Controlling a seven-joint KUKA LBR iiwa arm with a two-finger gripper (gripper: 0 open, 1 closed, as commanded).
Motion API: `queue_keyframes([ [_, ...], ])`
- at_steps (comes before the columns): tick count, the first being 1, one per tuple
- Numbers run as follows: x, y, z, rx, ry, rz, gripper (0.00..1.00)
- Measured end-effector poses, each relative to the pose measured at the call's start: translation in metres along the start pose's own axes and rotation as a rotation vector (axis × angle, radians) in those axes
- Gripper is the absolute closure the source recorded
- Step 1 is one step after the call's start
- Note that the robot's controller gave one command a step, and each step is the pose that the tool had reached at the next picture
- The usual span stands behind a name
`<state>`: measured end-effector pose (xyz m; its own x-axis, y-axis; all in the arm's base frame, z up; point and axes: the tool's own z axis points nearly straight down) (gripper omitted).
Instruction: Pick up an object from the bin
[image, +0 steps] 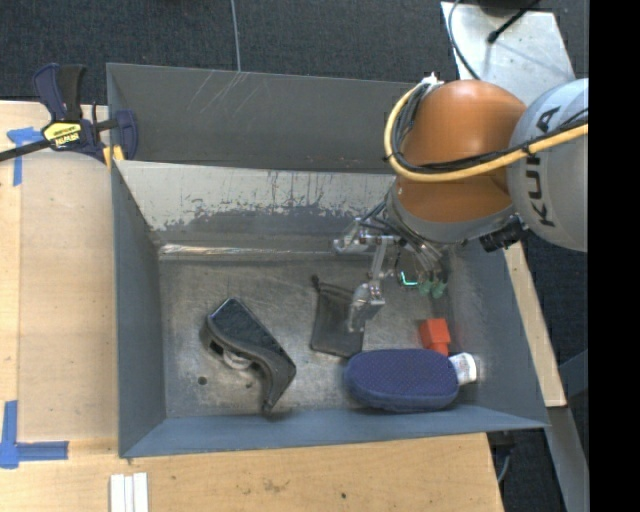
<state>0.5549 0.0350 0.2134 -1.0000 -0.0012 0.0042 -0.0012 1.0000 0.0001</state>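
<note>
My gripper (364, 300) reaches down from under the orange cover into the middle of the bin. It stands at the right edge of a dark grey flat piece (332, 322) that lies on the bin floor at the centre; whether it touches it I cannot tell. A small red block (433, 335) lies just to the right of the gripper. Below it sits a blue oval pouch (400, 380) by the front wall, with a white-capped clear thing (465, 369) at the pouch's right end. A small green item (433, 288) lies under the wrist.
A black curved shoe-like thing (248, 349) lies at the front left of the bin floor, with something pale under it. The arm and its cover hang over the bin's back right corner. Bare floor lies between the black thing and the grey piece.
</note>
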Motion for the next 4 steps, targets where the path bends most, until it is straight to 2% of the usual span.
queue_keyframes([
  [1, -0.001, -0.042, 0.112, 0.001, 0.001, 0.102, 0.00],
  [2, -0.019, -0.039, 0.141, 0.000, -0.007, 0.046, 0.00],
  [3, -0.024, -0.039, 0.135, -0.001, -0.030, 0.049, 1.00],
  [4, -0.025, -0.073, -0.012, 0.003, -0.016, -0.193, 1.00],
])
